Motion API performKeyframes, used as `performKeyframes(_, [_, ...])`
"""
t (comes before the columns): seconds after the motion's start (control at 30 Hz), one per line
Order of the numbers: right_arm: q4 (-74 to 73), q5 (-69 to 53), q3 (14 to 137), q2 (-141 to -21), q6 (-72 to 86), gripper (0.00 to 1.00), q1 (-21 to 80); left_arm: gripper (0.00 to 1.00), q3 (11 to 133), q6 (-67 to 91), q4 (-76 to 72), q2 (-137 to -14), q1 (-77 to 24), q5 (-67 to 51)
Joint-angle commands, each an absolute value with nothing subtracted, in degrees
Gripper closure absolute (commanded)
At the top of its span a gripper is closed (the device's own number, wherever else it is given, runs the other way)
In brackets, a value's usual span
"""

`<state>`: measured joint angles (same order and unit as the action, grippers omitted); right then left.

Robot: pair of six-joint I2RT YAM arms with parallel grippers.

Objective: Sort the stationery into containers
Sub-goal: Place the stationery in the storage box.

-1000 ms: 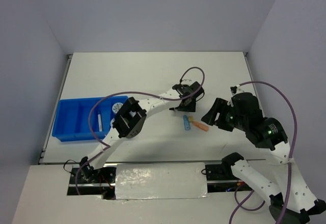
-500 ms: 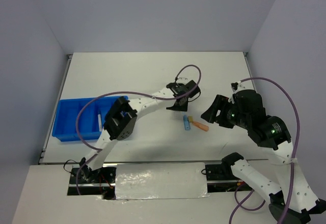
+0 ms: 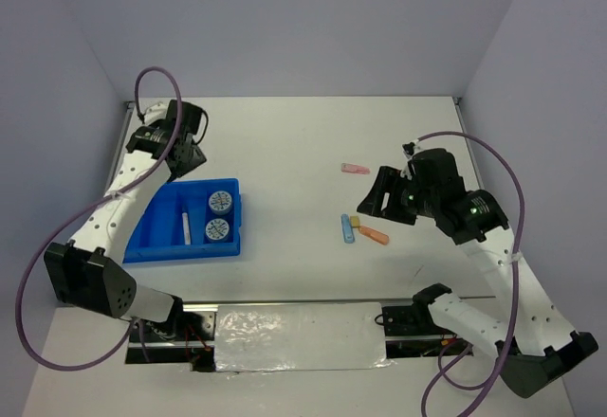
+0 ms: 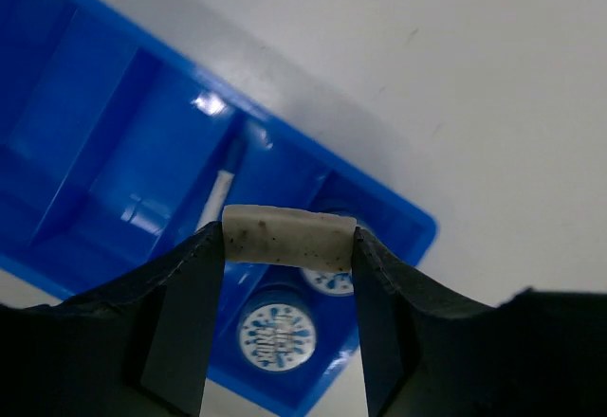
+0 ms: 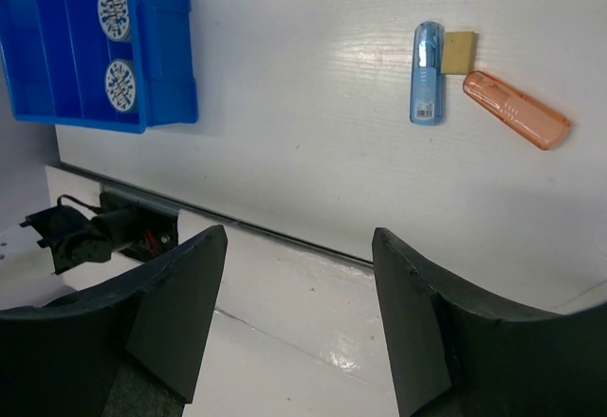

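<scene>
While the left gripper [image 4: 290, 246] hangs high over the blue tray [image 4: 85, 152], its jaws are pinched on the two short ends of a small grey block [image 4: 285, 232]. I have it level and crosswise, so it should drop flat when I let go. Below the fingers the white pen [image 4: 220, 190] lies alone in a narrow slot, and the tape rolls [image 4: 275, 327] share the end slot next to it. Like seems to go with like, so I judge the block wants a slot of its own, further from those two.

Out on the table, off to the left of the right gripper [image 5: 299, 237] and a little beyond it, a pink stick [image 3: 356, 167] lies by itself. Ahead of that gripper's fingers sit a blue stick [image 5: 428, 85], a tan block [image 5: 459, 52] just beside it, and an orange stick [image 5: 517, 109] angled close to the block's corner.

The right gripper's jaws stand wide with nothing between them. I keep it raised there so the next pick is short, probably a stick, since the tan block is hemmed in.
</scene>
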<state>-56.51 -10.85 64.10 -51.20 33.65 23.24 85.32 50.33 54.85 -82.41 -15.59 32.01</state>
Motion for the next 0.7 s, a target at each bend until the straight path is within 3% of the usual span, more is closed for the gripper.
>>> performKeyframes(0.0, [-51.59, -13.44, 64.86, -51.94, 32.08, 0.29, 23.03, 0.58, 78.59, 50.01, 54.41, -80.25, -12.58, 25.32])
performKeyframes(0.07, [-51.07, -14.06, 64.69, -52.56, 31.82, 0.29, 22.94, 0.53, 77.87, 50.71, 55.89, -79.8, -9.78, 26.62])
performKeyframes(0.27, [-49.4, -15.82, 62.58, -52.03, 31.99, 0.29, 23.03, 0.51, 71.55, 49.58, 54.06, -79.19, -0.36, 26.45])
performKeyframes(0.67, [-50.62, -16.26, 64.16, -53.44, 30.68, 0.29, 23.03, 0.27, 67.15, 45.89, 45.89, -85.68, 5.36, 28.04])
